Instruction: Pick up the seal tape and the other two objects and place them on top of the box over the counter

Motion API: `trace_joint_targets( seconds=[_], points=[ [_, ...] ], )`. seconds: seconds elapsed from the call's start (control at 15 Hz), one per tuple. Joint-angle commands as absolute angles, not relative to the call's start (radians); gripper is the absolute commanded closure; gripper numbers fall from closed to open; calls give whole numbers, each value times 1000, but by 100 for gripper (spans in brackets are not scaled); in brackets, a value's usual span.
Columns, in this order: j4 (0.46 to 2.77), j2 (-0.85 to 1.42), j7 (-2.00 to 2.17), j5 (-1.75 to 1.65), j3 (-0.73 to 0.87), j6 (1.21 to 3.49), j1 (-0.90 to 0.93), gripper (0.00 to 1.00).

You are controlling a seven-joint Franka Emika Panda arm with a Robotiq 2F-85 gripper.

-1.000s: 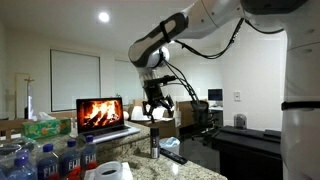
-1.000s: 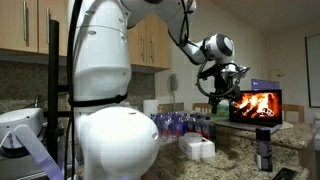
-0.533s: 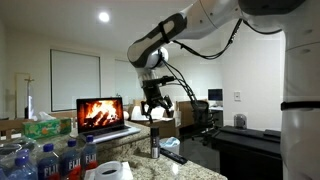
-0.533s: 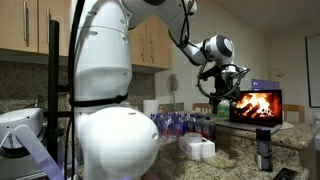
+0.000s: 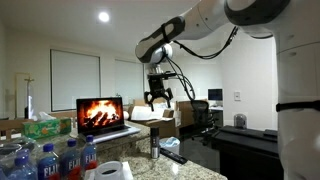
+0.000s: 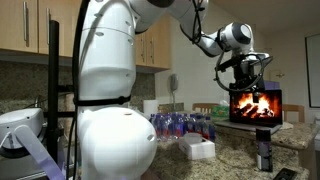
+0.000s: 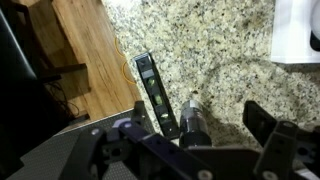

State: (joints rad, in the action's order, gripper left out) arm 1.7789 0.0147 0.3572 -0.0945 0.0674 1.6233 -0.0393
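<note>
Hanging high above the desk (image 7: pixel 220 60), the fingers (image 5: pixel 159 97) are spread wide apart and hold nothing. In both exterior views they are up in the air near the laptop (image 5: pixel 100 115), which has a fire picture on its screen. Well below them, the dark cylinder (image 5: pixel 153 146) stands up straight on the desk. The flat black spirit level (image 7: pixel 155 90) lies just beside it (close to the desk's edge in the wrist view), and I cannot tell if the two touch. The white box (image 6: pixel 200 150) sits on the desk between the cylinder and the water bottles (image 5: pixel 55 160). The tape roll is clear to see in the first exterior view. A green tissue box (image 5: pixel 45 128) stands behind the bottles.
</note>
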Motion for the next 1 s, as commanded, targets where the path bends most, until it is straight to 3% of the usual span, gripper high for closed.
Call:
trace_joint_targets(
  seconds=[0.0,0.93],
  points=[
    [1640,153,349,-76,88,1602,-66,0],
    [1586,309,496,46,123,1763,-55,0]
  ],
)
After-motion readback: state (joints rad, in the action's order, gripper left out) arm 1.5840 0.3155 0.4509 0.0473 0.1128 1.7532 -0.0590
